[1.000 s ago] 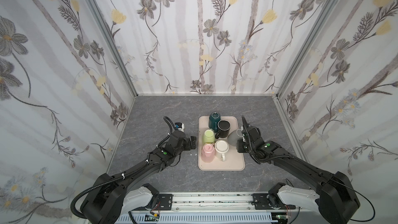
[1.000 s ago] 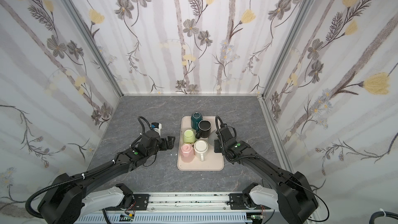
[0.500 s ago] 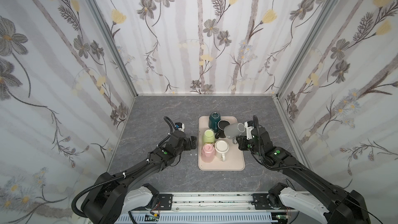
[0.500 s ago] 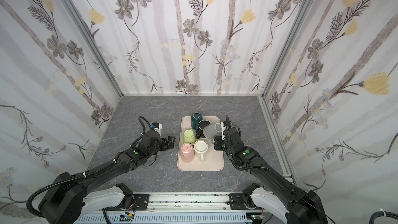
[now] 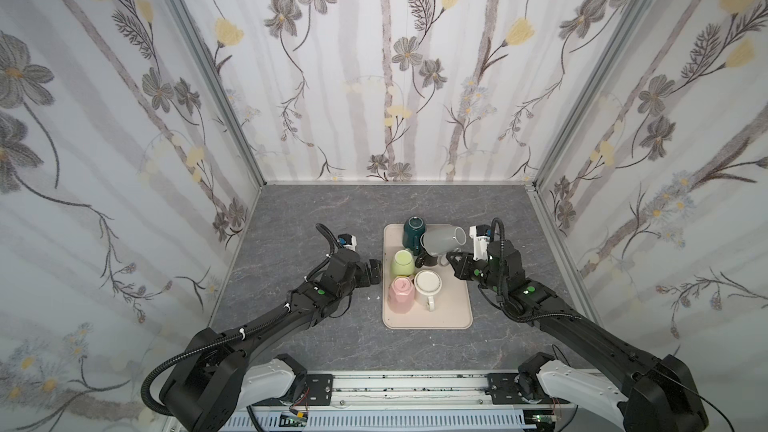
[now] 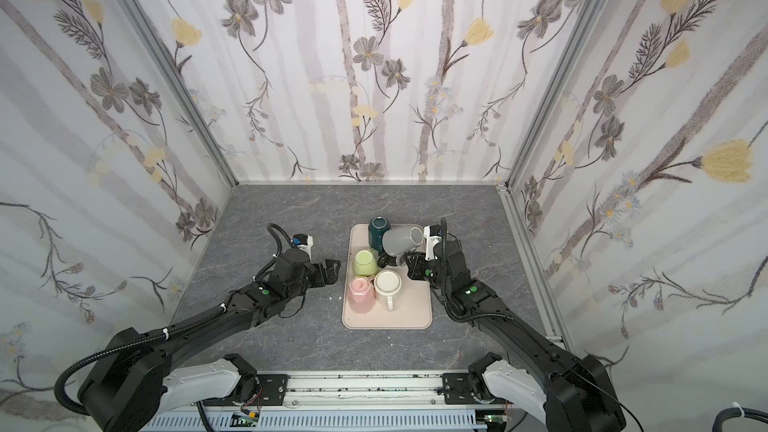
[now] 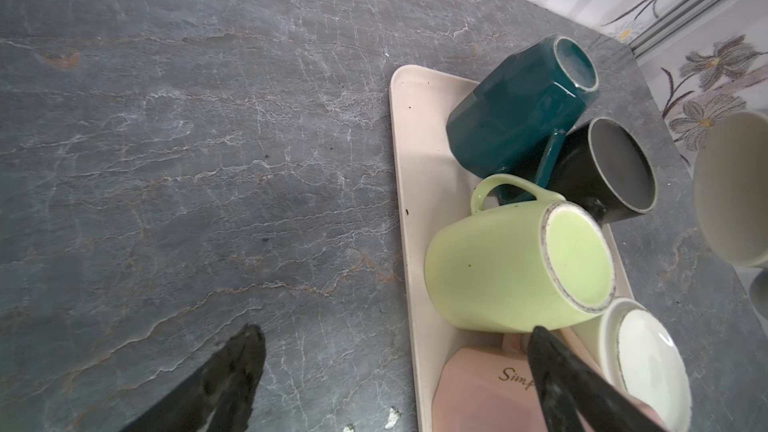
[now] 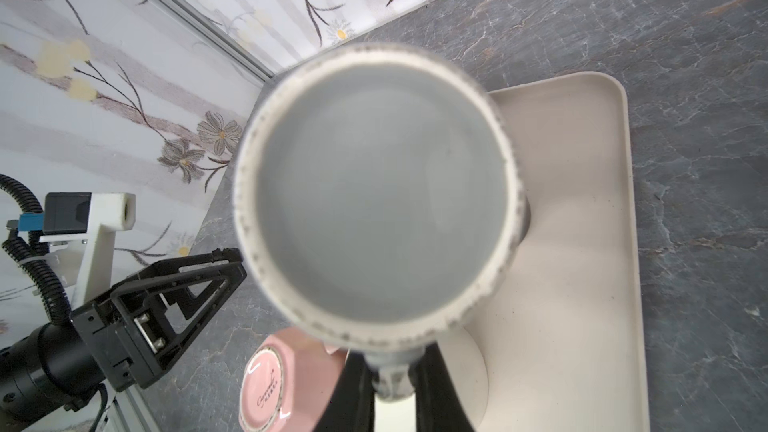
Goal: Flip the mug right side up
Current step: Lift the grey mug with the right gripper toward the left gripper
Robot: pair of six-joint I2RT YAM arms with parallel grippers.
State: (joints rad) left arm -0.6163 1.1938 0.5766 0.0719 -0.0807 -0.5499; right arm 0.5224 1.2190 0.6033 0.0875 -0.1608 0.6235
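The grey mug (image 5: 442, 241) (image 6: 401, 241) hangs tilted on its side above the back of the beige tray (image 5: 428, 317), its base turned toward the right arm. My right gripper (image 5: 451, 259) (image 6: 409, 261) (image 8: 388, 367) is shut on the mug's handle; in the right wrist view the mug's base fills the middle. My left gripper (image 5: 376, 272) (image 6: 332, 270) (image 7: 395, 332) stands open and empty at the tray's left edge, beside the green mug (image 7: 511, 259).
On the tray (image 7: 415, 139) a teal mug (image 5: 413, 228), the green mug (image 5: 403, 263), a pink mug (image 5: 400, 292) and a white mug (image 5: 428, 284) stand bottom up. A black mug (image 7: 615, 168) shows its open mouth, under the held mug. Walls enclose three sides.
The right gripper has lifted the grey mug from the right of the tray, carried it left over the tray's back and tipped it onto its side. The left arm has not moved.
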